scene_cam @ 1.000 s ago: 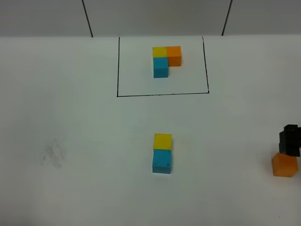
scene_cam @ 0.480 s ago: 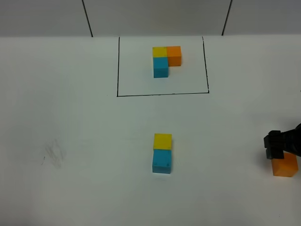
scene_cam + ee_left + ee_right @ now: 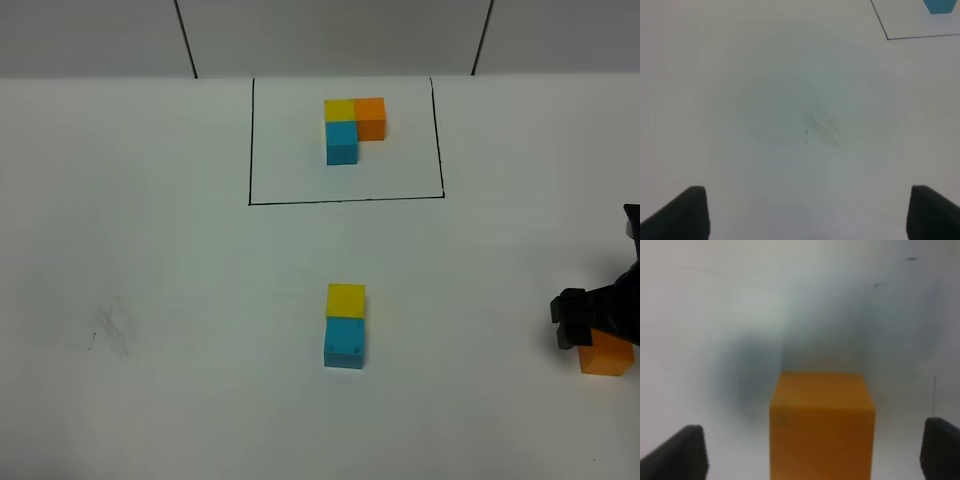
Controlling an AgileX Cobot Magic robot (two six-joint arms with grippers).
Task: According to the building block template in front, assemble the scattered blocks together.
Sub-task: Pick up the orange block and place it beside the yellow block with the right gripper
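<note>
Right wrist view: the right end effector (image 3: 809,452) has its two dark fingers spread wide, and the orange cube (image 3: 822,425) sits on the desk (image 3: 715,315) squarely between them, with bare surface showing on either side, so neither finger touches it and nothing is gripped. From the exterior high view this end effector sits at the far right edge of the desk, its black body overlapping the upper left part of the orange cube (image 3: 607,355). The left end effector (image 3: 805,215) also has its fingers wide apart and holds nothing, hanging over bare desk with a faint grey smudge (image 3: 825,130) ahead of it (out of sight in the exterior view). Near the middle of the desk, well apart from the orange cube, the yellow cube (image 3: 346,299) and the cyan cube (image 3: 344,342) lie touching, yellow on the far side and cyan on the near side. Farther back, the building block template (image 3: 350,125) rests inside the black rectangle (image 3: 345,201), with yellow at the corner, orange to its right and cyan in front.
</note>
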